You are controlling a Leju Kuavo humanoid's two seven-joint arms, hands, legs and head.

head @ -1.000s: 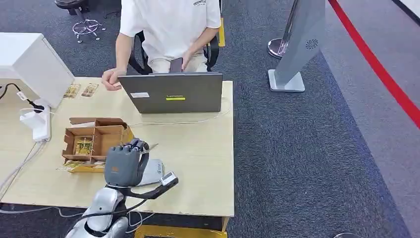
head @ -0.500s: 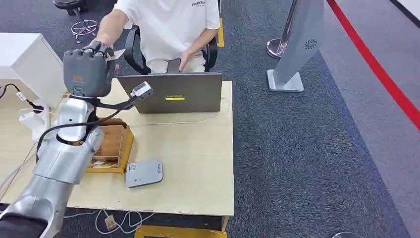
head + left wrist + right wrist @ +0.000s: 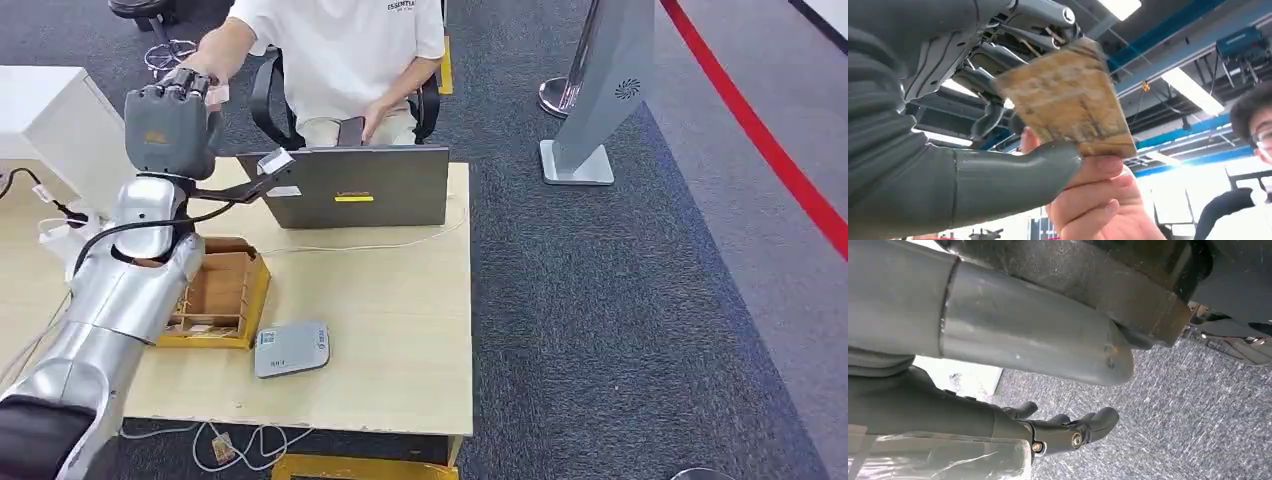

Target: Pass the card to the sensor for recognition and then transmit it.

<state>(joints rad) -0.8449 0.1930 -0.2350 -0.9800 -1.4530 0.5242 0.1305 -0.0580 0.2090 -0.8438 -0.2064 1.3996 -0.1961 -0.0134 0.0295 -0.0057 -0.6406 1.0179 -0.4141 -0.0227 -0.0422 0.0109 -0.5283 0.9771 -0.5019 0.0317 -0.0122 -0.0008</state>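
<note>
My left hand is raised high over the table's far left, beside the laptop. It pinches a worn brown card between its thumb and its fingers. The seated person's hand grips the same card from the other side, with fingers on its lower edge. From the head, that card is a small sliver between my fingers and the person's hand. The grey sensor box lies on the table near the front edge. My right hand hangs above the carpet, holding nothing, its fingers apart from the thumb.
A cardboard box with compartments sits under my left forearm. A closed-back laptop stands at the far edge before the person. A white cabinet is at the far left. Grey carpet and a sign stand lie right.
My left hand rose from over the sensor box up to the far left with the card. The person's hand lifted off the table and took hold of the card.
</note>
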